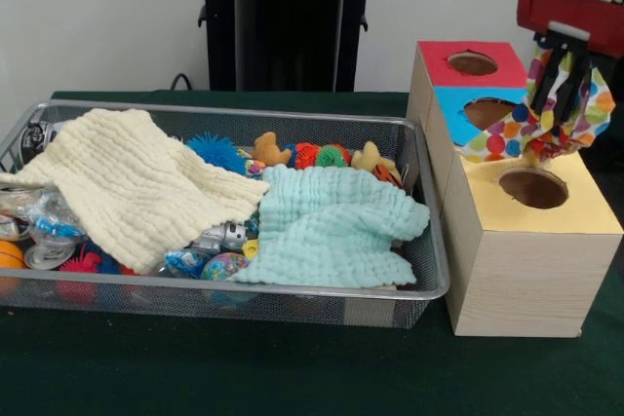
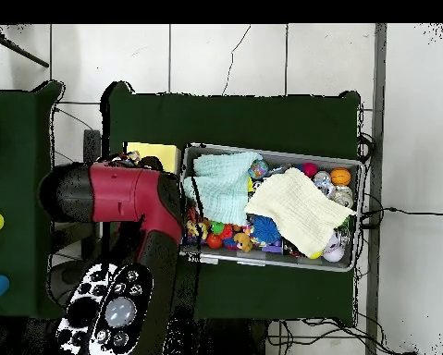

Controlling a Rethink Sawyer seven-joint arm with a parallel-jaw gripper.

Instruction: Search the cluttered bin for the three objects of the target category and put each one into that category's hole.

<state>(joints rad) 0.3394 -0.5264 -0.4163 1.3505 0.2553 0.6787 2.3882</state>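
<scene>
A dark green cloth covers the table [image 1: 292, 377]; behind it in the front view stands a pale wall, and the overhead view shows a floor [image 2: 262, 55] of light tiles with cables trailing at the right.

The wire bin [image 1: 429, 241] fills the left and middle of the front view. In it a cream cloth [image 1: 136, 182] lies over the left half and a mint cloth [image 1: 331, 226] over the right — between and behind them show a blue spiky ball [image 1: 216, 151], small tan plush figures [image 1: 268, 150], and shiny balls [image 1: 222, 265] at the front wall. At the far left edge sit clear plastic pieces and an orange ball [image 1: 8, 255].

At the right of the frame stands the wooden box [image 1: 517, 280], touching the bin's right end. Its top has three round holes: in a red panel [image 1: 472, 62] at the back, a blue one [image 1: 487, 112] in the middle, a yellow one [image 1: 533, 187] nearest.

The gripper [image 1: 565, 94] hangs at the upper right, closed on a dotted cloth [image 1: 507, 138] of many colours, which droops over the blue hole and just above the yellow panel.

No writing can be read.
</scene>
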